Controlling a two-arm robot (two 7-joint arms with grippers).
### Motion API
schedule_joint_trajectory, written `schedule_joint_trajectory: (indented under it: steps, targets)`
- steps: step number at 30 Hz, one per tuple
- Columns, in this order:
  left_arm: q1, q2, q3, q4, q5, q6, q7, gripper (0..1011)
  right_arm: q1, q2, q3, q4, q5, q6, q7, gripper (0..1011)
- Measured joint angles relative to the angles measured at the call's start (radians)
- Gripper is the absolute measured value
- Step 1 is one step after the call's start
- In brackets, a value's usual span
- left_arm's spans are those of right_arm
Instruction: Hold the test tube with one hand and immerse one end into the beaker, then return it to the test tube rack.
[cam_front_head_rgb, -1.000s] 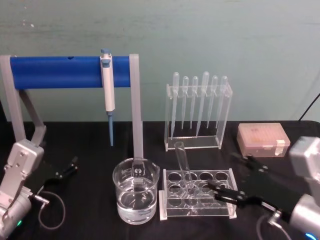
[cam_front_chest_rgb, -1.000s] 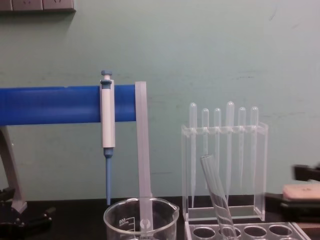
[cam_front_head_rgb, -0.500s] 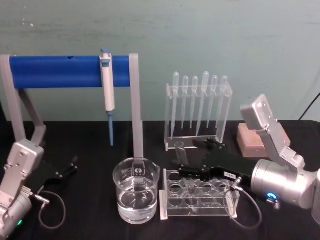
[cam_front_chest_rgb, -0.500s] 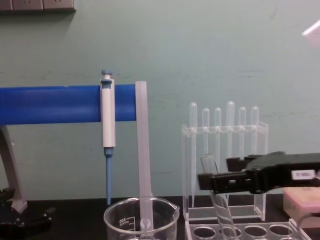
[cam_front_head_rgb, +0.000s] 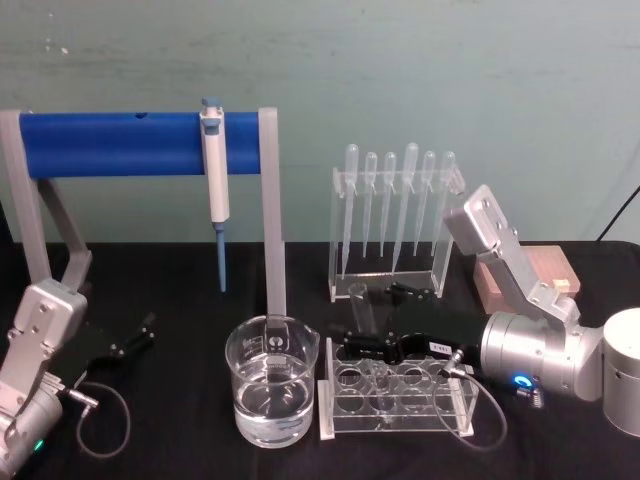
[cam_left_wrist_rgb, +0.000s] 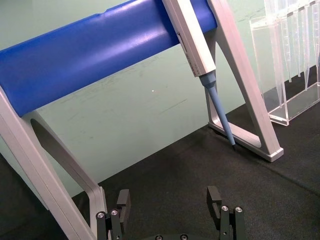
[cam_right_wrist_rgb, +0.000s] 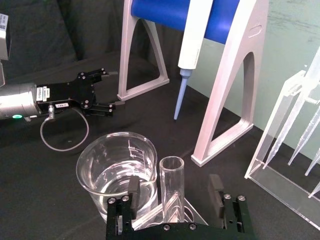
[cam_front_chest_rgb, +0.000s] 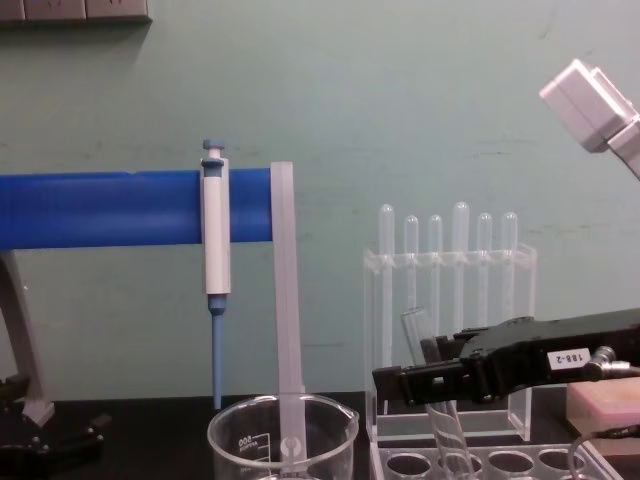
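My right claw (cam_right_wrist_rgb: 175, 186) is wide, straddling the test tube (cam_front_head_rgb: 359, 305) leaning in the rack (cam_front_head_rgb: 400, 427), ready for a square grip. Beaker (cam_front_head_rgb: 272, 385) just left of the rack; left claw (cam_left_wrist_rgb: 169, 194) parked wide, farther left.

— What is blue in here?
— The blue cylindrical bar (cam_front_head_rgb: 130, 143) at upper left, on a pale grey frame (cam_front_head_rgb: 272, 200), and the tip and cap of the white-bodied plastic pipettor (cam_front_head_rgb: 214, 170).
— And the glassware at lower centre?
— The clear glass beaker (cam_front_head_rgb: 272, 400) has white printed marks; the clear glass test tube (cam_front_head_rgb: 360, 308) is plain.
— The rest?
— The black right gripper (cam_front_head_rgb: 372, 318) bears 1 white label with dark digits, and its arm (cam_front_head_rgb: 530, 355) is silver-grey. There is also the black tabletop (cam_front_head_rgb: 180, 290), the pale green wall (cam_front_head_rgb: 400, 70) and a pink box (cam_front_head_rgb: 550, 262) at right.
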Motion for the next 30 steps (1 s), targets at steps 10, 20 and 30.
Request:
schedule_joint_trajectory:
  steps: [10, 20, 30]
  targets:
    - [0.000, 0.000, 0.000, 0.000, 0.000, 0.000, 0.000, 1000, 0.001, -0.001, -0.006, -0.003, -0.014, 0.001, -0.004, 567]
    - [0.000, 0.000, 0.000, 0.000, 0.000, 0.000, 0.000, 1000, -0.015, 0.003, 0.008, -0.025, -0.014, -0.002, -0.019, 272]
    - [0.000, 0.000, 0.000, 0.000, 0.000, 0.000, 0.000, 1000, -0.072, 0.023, 0.077, -0.124, 0.037, -0.029, -0.053, 226]
